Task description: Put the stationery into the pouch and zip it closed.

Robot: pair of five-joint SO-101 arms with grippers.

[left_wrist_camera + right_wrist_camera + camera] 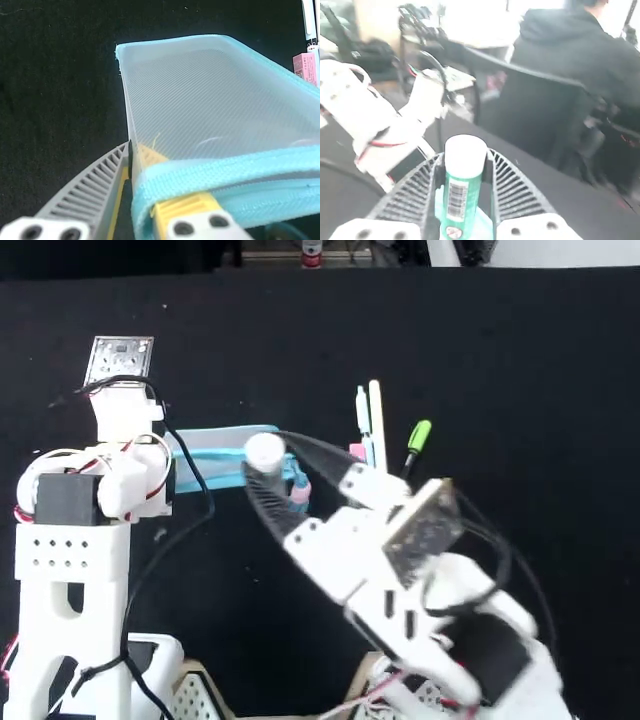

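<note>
- Presently the largest thing before me is the black cloth-covered table (520, 350), with two white arms standing at its near edge.
- The right arm (400, 570) leans far in over the middle of the table. The left arm (70, 540) stands more upright at its own side.
- A flat, see-through mesh pouch with turquoise zip tape (210, 100) lies lengthwise between the two arms. The left gripper (134, 150) is clamped on one short end of it, right at the zip tape.
- The right gripper (464, 160) is closed around a green glue stick with a white cap (462, 185). It holds the stick upright, cap on top, over the other end of the pouch, the end far from the left gripper.
- A turquoise edge shows just under the foot of the stick. Whether the foot is already inside the mouth, I cannot tell.
- In my judgement the stick stands almost square to the long axis of the pouch, so it must tip toward the left gripper to slide in along the length.
- Two slim pens (376, 415), a black marker with a green cap (417, 437) and a small pink eraser (306, 67) lie on the table just beyond that end of the pouch. They are nearer to the right arm.
</note>
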